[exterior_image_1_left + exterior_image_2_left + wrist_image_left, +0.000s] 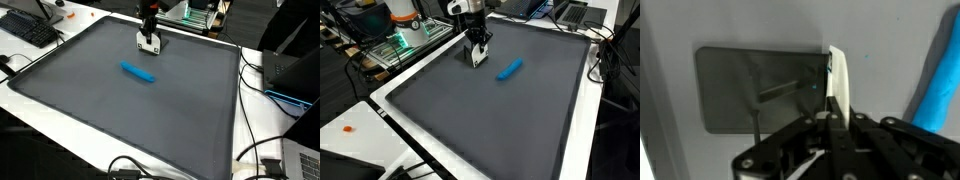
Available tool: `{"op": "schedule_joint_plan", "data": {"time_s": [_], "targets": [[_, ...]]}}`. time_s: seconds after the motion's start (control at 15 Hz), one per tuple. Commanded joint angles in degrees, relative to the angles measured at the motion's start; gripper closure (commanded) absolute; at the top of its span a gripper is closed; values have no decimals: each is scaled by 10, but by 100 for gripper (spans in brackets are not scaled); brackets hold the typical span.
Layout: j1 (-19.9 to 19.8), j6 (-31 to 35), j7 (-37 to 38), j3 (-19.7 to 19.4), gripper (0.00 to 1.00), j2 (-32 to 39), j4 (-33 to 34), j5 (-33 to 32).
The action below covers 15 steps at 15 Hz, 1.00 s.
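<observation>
My gripper (148,36) is at the far side of a large grey mat (120,110), with its fingers pointing down and just above the mat. It is shut on a thin white flat piece (149,43), which it holds on edge. The piece also shows in an exterior view (478,56) and in the wrist view (839,85), pinched between the jaws (833,120). A blue stick-shaped object (139,72) lies loose on the mat a short way from the gripper. It also shows in an exterior view (509,69) and at the right edge of the wrist view (939,85).
The mat lies on a white table (380,140). A keyboard (30,28) and cables sit beside the mat. Laptops (570,12) stand past its far edge. A small orange item (348,128) lies on the white surface. A darker rectangular patch (755,90) shows on the mat under the gripper.
</observation>
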Motion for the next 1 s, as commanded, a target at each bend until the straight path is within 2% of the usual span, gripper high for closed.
{"op": "schedule_joint_plan", "data": {"time_s": [0.0, 0.2, 0.33, 0.47, 0.53, 0.6, 0.73, 0.93], "targets": [[9, -28, 20, -11, 99, -10, 10, -4], [10, -61, -2, -7, 99, -27, 20, 24], [10, -98, 0, -7, 99, -47, 30, 12], [12, -137, -33, -4, 99, -70, 39, 28], [18, -142, -73, -2, 99, -81, 43, 61], [17, -158, -79, 0, 99, -92, 47, 33], [23, -185, -136, 6, 99, -108, 61, 27], [43, -223, -230, 15, 99, -116, 85, 56]]}}
